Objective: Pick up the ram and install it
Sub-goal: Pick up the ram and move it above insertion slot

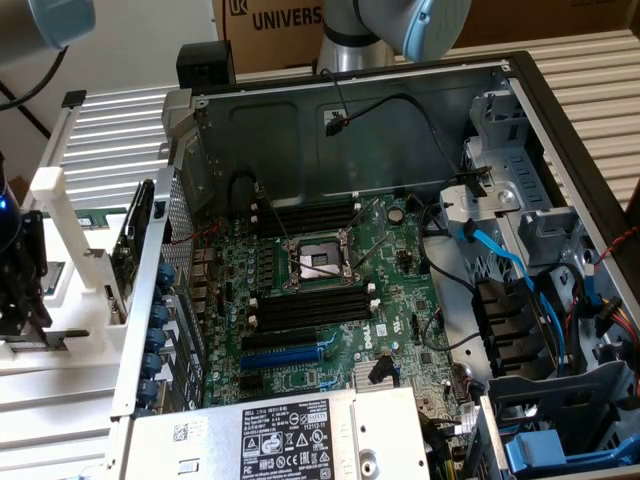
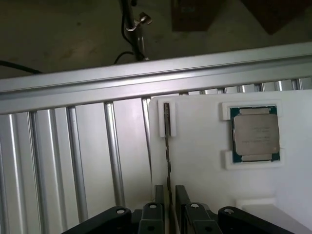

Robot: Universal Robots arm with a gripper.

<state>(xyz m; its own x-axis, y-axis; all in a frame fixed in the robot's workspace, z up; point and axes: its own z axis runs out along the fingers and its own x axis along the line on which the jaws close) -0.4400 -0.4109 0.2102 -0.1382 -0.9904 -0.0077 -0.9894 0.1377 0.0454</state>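
Gripper point(image 2: 169, 192) jaws stand apart astride the edge-on ram point(image 2: 167, 141) in its white holder point(image 2: 200, 146); closing off-centre could tilt or jam it.

One ram point(image 2: 167, 146), one processor chip point(image 2: 255, 134), one computer case point(image 1: 300, 120), one blue slot point(image 1: 285, 355).

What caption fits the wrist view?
Open gripper straddling the edge-on ram in its white holder, processor alongside.

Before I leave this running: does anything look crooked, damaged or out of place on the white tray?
Nothing stands out. The ram stands straight on edge in the white tray, and the processor lies square in its recess.
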